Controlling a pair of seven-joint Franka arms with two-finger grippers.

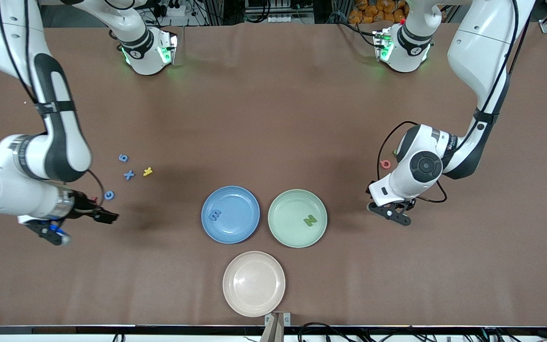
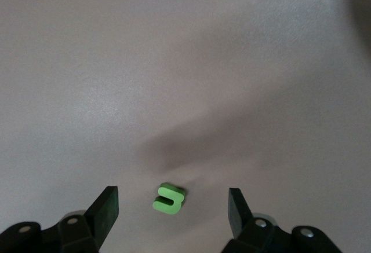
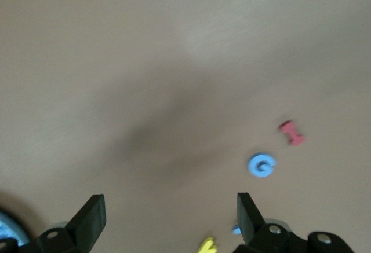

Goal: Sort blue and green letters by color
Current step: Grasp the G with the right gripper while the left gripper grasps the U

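My front camera sits high, facing the arm bases across the whole desk [image 1: 273, 118]. Each wrist camera looks down close between its own tool's fingers. Right wrist and front views share the blue G [image 3: 262, 165] [image 1: 109, 195] and yellow Y [image 3: 207, 245] [image 1: 147, 172].

Three plates crowd the table's middle toward the front camera – blue plate [image 1: 230, 214], green plate [image 1: 297, 218], beige plate [image 1: 254, 283] – touching or nearly so. Broad bare brown table [image 1: 273, 118] between them and the bases. Loose letters cluster by the right gripper [image 1: 60, 232]: 9 [image 1: 123, 157], X [image 1: 129, 175], yellow Y [image 1: 147, 171], G [image 1: 108, 195].
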